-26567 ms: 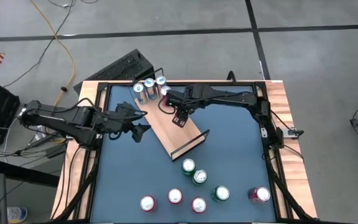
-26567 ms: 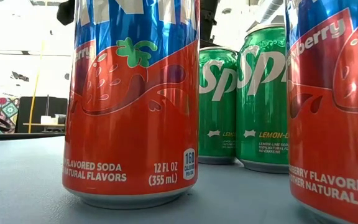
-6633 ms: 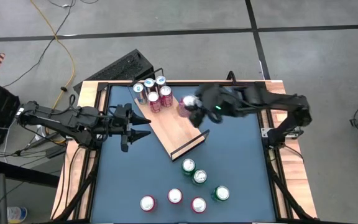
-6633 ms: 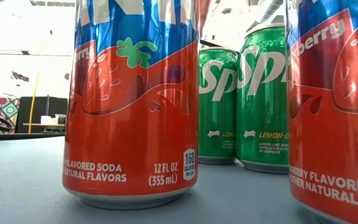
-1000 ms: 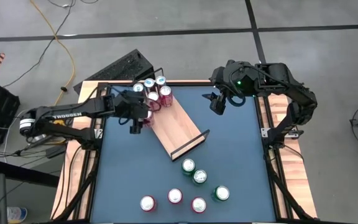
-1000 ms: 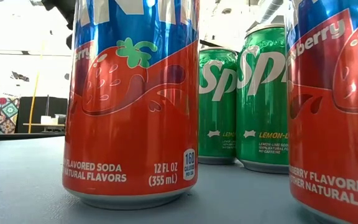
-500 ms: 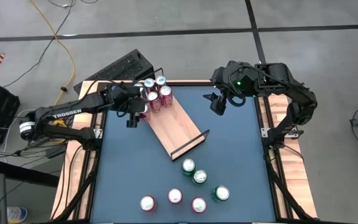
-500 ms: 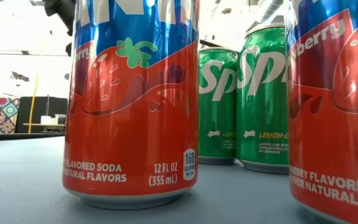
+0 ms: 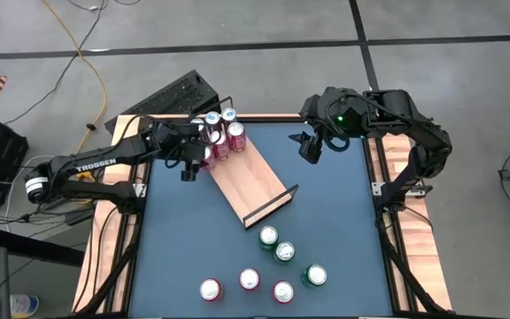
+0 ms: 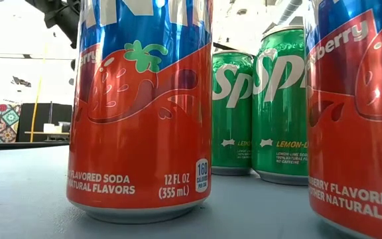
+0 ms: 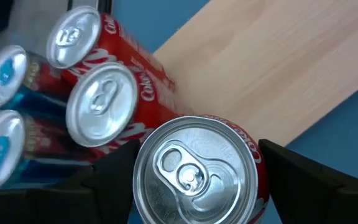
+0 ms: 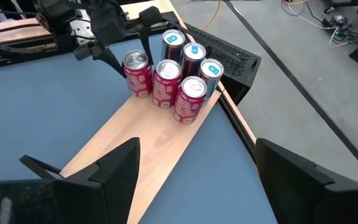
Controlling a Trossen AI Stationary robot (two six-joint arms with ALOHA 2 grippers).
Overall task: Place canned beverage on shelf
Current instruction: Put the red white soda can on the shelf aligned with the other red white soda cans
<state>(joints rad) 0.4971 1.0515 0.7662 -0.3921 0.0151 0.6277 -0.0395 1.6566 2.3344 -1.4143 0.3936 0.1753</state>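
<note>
The shelf [image 9: 255, 182] is a light-wood board lying slantwise on the blue table, with a black rail at its near end. Three blue-topped cans [image 12: 193, 55] and two red cans [image 12: 179, 88] stand at its far end. A third red can [image 11: 194, 177] stands upright beside them at the board's left edge, with my left gripper [image 9: 195, 156] shut on it. My right gripper [image 9: 308, 149] hangs open and empty above the table's far right part. Several loose red and green cans [image 9: 277, 266] stand near the table's near edge. My left gripper pinches the red can's side wall [image 11: 253, 149] between its two fingers, just below the top rim. The fingers slant down from the table's left side. The can stays upright at the board's edge [image 12: 138, 93]; I cannot tell whether it is lifted.
A black box [image 9: 171, 97] lies on the floor beyond the table's far left corner. The shelf's middle and near part [image 12: 148, 143] is bare wood. In the low view a red strawberry can [image 10: 141, 106] and green cans [image 10: 257, 113] fill the foreground.
My left gripper has gone a short way toward the table's far left with the red can, which has stayed upright and now stands close beside the two red cans on the shelf.
</note>
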